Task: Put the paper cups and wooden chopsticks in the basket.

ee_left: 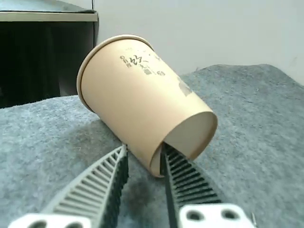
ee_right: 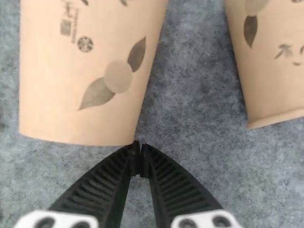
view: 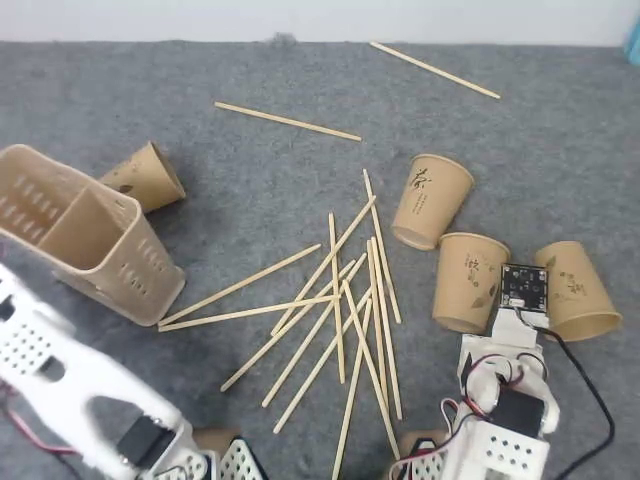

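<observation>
Grey carpet [view: 250, 70] lies under the whole scene, with the basket [view: 95, 235] standing upright. One cup [view: 145, 175] lies just beside the basket, loose chopsticks [view: 340, 300] fan out near it, and three more cups [view: 432, 200] lie well apart from it, beyond the chopsticks. At the left wrist, the left gripper [ee_left: 144, 154] is narrowly parted around the base edge of a tipped cup [ee_left: 137, 95]. At the right wrist, the right gripper [ee_right: 140, 159] is pinched together and empty, near the rim of one of two cups [ee_right: 85, 71].

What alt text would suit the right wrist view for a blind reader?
A shut black tool points between two paper cups lying on grey carpet, its tip by the rim of the nearer cup; the other cup lies apart.
</observation>
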`<move>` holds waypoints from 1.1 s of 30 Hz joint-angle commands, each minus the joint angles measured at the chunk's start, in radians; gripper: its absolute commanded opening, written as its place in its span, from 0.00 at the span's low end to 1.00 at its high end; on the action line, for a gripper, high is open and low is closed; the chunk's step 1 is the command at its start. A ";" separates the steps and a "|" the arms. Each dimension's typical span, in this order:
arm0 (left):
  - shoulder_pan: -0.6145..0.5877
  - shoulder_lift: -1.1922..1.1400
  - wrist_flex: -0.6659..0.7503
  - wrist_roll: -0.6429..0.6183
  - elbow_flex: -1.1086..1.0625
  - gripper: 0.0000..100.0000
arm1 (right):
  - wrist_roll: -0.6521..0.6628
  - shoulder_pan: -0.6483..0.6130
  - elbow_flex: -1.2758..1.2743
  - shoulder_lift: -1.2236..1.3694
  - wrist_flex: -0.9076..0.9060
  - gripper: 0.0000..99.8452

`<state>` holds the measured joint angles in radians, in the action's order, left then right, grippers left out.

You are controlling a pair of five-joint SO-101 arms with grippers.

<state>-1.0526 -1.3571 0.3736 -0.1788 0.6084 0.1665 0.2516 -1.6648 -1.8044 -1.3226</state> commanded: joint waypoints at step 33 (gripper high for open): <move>-0.020 0.114 -0.040 -0.017 -0.105 0.01 | 0.012 0.008 -0.018 -0.013 0.013 0.01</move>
<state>-1.0694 -1.3541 0.3291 -0.1849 0.5915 0.1665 0.2516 -1.6648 -1.8044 -1.3226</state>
